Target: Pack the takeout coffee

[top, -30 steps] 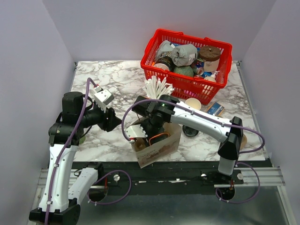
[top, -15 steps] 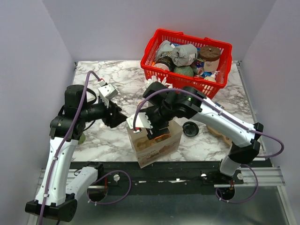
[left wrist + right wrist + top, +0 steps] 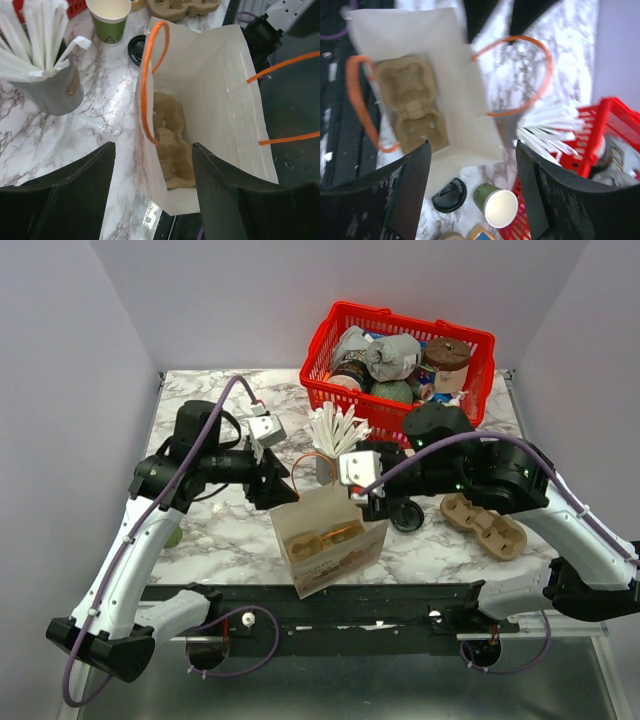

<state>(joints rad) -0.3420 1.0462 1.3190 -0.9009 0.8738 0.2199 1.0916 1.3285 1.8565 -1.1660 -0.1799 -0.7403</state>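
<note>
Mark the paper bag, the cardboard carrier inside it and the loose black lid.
paper bag [image 3: 215, 90], left wrist view, its pale inner wall.
cardboard carrier [image 3: 171, 142], left wrist view, its middle, down in the bag.
black lid [image 3: 449, 196], right wrist view, its top face.

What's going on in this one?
Both arms hang over the open paper bag. The left gripper and right gripper are open and empty, one at each side of the bag's mouth. A cardboard cup carrier lies in the bottom; no cup is inside yet.
</note>
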